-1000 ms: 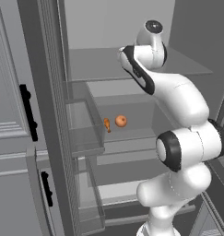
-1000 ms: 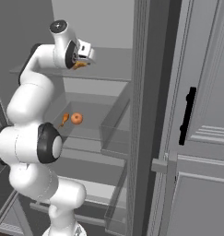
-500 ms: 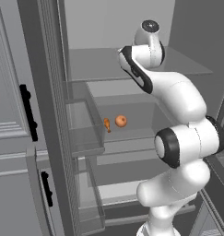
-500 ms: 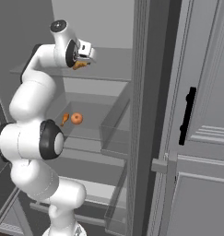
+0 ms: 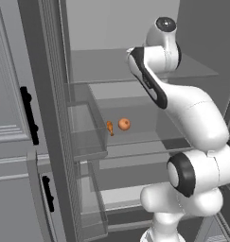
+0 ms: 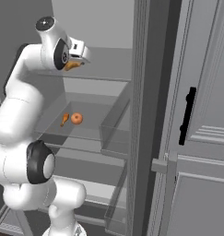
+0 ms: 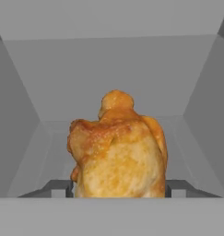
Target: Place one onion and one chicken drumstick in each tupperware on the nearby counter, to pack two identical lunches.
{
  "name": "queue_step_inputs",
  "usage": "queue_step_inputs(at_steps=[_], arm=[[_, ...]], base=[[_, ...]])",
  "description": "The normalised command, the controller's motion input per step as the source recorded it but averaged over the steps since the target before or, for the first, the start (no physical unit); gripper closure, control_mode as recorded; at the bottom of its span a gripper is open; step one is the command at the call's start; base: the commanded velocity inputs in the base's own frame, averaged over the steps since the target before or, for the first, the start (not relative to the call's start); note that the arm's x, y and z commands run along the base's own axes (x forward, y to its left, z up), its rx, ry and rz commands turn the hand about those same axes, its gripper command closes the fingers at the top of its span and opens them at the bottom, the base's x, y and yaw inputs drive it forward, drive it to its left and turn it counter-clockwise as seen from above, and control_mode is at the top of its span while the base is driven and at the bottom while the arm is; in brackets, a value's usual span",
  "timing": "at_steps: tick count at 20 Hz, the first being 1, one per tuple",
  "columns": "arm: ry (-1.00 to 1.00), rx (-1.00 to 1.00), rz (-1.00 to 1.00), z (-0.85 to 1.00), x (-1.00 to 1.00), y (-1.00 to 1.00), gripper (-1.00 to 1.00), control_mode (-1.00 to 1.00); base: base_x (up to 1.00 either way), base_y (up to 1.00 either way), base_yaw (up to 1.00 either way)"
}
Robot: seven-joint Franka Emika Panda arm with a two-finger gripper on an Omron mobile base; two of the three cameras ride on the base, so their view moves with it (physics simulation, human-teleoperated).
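Inside the open fridge, upper shelf level:
Fridge (image 5: pixel 135 66): grey interior, doors swung wide; shelves stacked in tiers, the arm reaching in at the upper one.
Arm: white, raised high, hand pushed in over the upper shelf (image 6: pixel 109 64).
Middle shelf (image 6: pixel 92 131): carries the slim orange chicken drumstick (image 5: pixel 110 127) and one onion (image 5: pixel 124 124), just beside each other, well below the hand.
Gripper (image 7: pixel 118 186): fingers (image 7: pixel 58 188) set either side of the chunky golden chicken drumstick (image 7: pixel 118 156), pressed to its flanks; judged a pinch on it, not spread free.
Key relation: the chunky piece sits directly ahead of the hand, between the tips, its narrow knob pointing away toward the fridge's back wall, long axis in line with the gripper's reach. The coming move is judged a straight withdrawal out of the shelf.
Right base view: an orange-gold scrap (image 6: pixel 73 66) shows under the hand, same piece.
Hidden or unclear: contact of the pads is covered by the meat; whether the piece is lifted off the shelf cannot be told.
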Motion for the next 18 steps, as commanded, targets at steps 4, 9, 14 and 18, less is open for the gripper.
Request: queue_step_inputs(at_steps=[4, 9, 14, 18], arm=[[0.09, 0.0, 0.0, -0.17, -1.0, -0.07, 1.0, -1.0], [0.11, 0.0, 0.0, -0.35, -1.0, -0.07, 1.0, -1.0], [0.03, 0.0, 0.0, -0.35, -1.0, -0.04, 1.0, -1.0], [0.04, 0.0, 0.0, -0.44, -0.75, 0.0, 1.0, 1.0]], base=[[0.0, 0.0, 0.0], [0.0, 0.0, 0.0], [0.0, 0.0, 0.0], [-0.25, 0.0, 0.0]])
